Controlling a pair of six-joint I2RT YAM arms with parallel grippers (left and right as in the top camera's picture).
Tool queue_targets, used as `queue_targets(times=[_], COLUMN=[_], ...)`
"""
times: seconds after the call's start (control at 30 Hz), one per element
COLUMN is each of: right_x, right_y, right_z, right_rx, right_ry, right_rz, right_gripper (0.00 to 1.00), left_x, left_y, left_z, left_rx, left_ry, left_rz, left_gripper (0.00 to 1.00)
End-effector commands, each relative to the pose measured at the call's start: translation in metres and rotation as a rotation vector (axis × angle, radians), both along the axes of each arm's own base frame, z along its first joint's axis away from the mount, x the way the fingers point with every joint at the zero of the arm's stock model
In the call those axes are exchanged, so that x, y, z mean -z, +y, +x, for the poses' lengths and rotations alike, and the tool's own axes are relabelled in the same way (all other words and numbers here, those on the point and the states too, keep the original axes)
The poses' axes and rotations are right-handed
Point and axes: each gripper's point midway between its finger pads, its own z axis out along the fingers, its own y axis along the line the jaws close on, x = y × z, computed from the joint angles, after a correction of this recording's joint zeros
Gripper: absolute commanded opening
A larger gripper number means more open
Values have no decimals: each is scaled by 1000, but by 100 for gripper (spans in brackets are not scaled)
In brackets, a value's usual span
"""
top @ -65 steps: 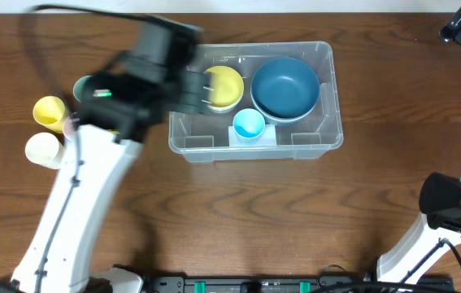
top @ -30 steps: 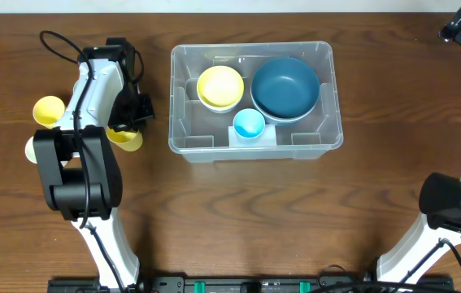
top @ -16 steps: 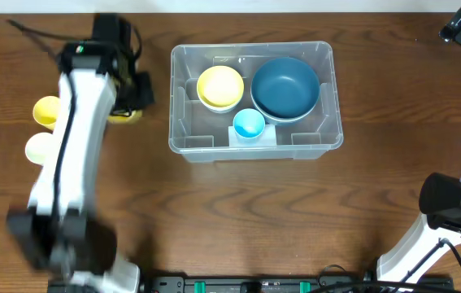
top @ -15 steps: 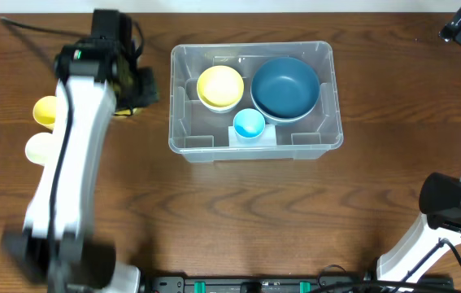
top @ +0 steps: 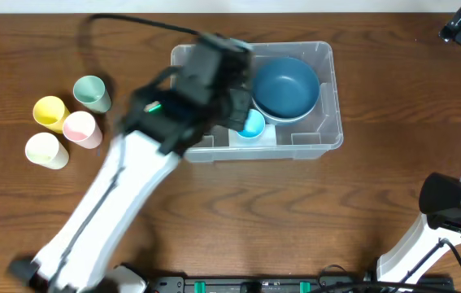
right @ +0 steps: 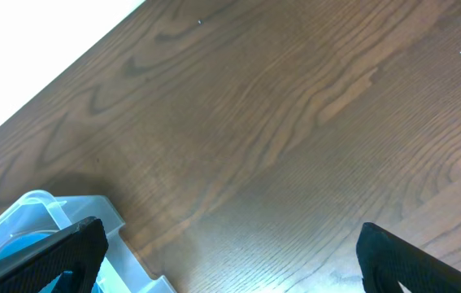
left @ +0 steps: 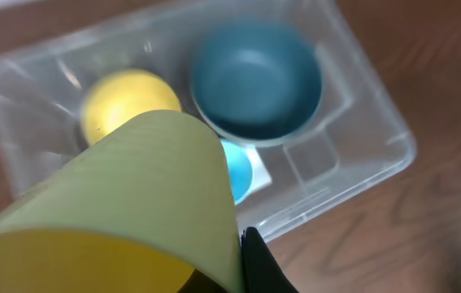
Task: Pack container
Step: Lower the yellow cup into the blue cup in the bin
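Container: clear rectangular plastic container (top: 336, 114), on the brown wooden table (top: 254, 212) toward the far edge; two bowls and a cup inside.
Large bowl: round dark-blue bowl (top: 285, 85), right half.
Small bowl: round yellow bowl (left: 124, 102), left half.
Left gripper (top: 228, 96): above the container, clenched on a yellow-green plastic cup (left: 132, 203).
Right gripper (right: 230, 256): fingers spread wide over bare wood.
Inner cup: light-blue cup (top: 252, 124), front centre.
Loose cups: teal cup (top: 92, 93), yellow cup (top: 50, 112), pink cup (top: 81, 129), cream cup (top: 45, 150), clustered left of the container.

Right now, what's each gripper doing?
Left gripper: shut on a yellow cup.
Right gripper: open, holding nothing.
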Motion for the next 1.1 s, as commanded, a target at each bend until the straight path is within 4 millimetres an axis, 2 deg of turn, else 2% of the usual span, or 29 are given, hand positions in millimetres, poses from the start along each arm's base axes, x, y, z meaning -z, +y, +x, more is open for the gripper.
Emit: queue_targets(times=[0.0,0.1,0.23,0.37,0.5,0.6,0.63,0.67,0.7,0.77,0.8,0.83,0.93,1.0,1.07], right_x=[3,3,3,3,3,3,3,3,3,3,3,3,3,3,3], right_y=[-3,-3,-3,-3,-3,-3,-3,-3,-3,-3,-3,-3,-3,-3,-3], right_z=[2,2,2,2,2,2,2,2,2,2,2,2,2,2,2], right_rx=[18,18,18,18,18,18,18,18,18,18,18,18,18,18,18], right_ry=[2,2,2,2,2,2,2,2,2,2,2,2,2,2,2], right_rz=[6,6,6,6,6,6,6,6,6,6,6,6,6,6,6], right_gripper=[99,99,99,99,99,99,99,99,99,99,99,99,99,99,99], left_x=[45,81,115,137,148,148,147,147,148,148,146,145,127,98,64], left_y=[-15,-26,-30,-33,-34,-36,-36,-36,-36,-36,-37,-37,-35,-30,-13], left_z=[7,16,21,23,26,28,28,28,28,27,26,25,23,23,24], left_rx=[42,62,63,65,65,65,64,65,64,67,70,71,71,59,11], left_ry=[75,131,195,235,247,241,239,239,240,245,247,246,223,179,104], left_rz=[85,132,176,204,213,208,207,207,207,205,198,195,180,162,161], left_gripper=[6,6,6,6,6,7,10,17,29,58,69,75,78,78,78])
